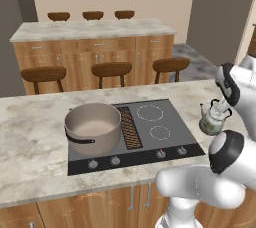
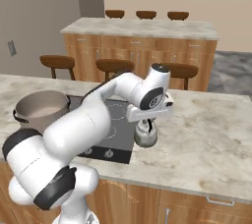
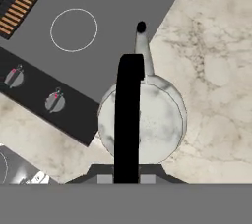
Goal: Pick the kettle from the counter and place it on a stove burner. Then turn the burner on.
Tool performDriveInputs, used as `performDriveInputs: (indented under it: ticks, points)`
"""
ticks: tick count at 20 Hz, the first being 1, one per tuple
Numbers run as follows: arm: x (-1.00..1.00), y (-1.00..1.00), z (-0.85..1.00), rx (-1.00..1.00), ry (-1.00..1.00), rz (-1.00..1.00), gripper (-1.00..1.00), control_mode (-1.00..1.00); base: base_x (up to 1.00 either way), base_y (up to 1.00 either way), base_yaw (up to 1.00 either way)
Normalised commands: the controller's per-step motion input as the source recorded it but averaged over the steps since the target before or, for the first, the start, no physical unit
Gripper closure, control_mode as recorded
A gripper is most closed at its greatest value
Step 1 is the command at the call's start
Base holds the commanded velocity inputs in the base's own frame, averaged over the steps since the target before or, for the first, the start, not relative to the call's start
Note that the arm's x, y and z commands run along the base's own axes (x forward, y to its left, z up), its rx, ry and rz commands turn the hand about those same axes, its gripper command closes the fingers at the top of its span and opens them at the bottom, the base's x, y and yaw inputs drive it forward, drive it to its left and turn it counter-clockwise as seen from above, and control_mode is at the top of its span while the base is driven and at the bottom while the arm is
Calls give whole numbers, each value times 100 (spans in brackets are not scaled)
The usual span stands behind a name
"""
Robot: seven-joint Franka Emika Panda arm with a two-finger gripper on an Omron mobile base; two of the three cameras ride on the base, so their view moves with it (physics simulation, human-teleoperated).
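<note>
The small pale kettle (image 1: pixel 214 122) (image 2: pixel 145 134) (image 3: pixel 147 120) is on the beige counter (image 1: pixel 30 137), just off the front right corner of the dark cooktop (image 1: pixel 175 127). Its spout points toward the cooktop's far side in the hand view. My gripper (image 1: pixel 220 105) (image 2: pixel 147 120) (image 3: pixel 127 179) comes down from above and is shut on the kettle's black arched handle (image 3: pixel 129 115). Whether the kettle's base still touches the counter I cannot tell. Two bare ring burners (image 1: pixel 150 113) (image 1: pixel 160 132) lie on the cooktop's right half, with knobs (image 1: pixel 161 154) along its front.
A big tan pot (image 1: pixel 93 127) (image 2: pixel 42 107) with dark handles covers the left burners. A slotted grille (image 1: pixel 130 127) runs down the cooktop's middle. Behind stand wooden stools (image 1: pixel 111 69) and a bar counter (image 1: pixel 90 29). My own arm (image 2: pixel 98 120) arches over the cooktop.
</note>
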Motion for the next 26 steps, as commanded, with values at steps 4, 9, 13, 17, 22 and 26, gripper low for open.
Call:
performDriveInputs:
  ticks: [4,9,13,17,22,26]
  points:
    - [44,99,43,0,-1,-16,100,-100,0,0,0]
    - [53,100,26,0,1,-15,100,-100,0,0,0]
    - [53,69,0,1,18,-7,100,-100,0,0,0]
    - [31,51,0,4,15,-2,100,-100,0,0,0]
    - [12,35,-6,8,8,0,100,-100,0,0,0]
    - [10,21,-20,4,3,0,100,-100,0,0,0]
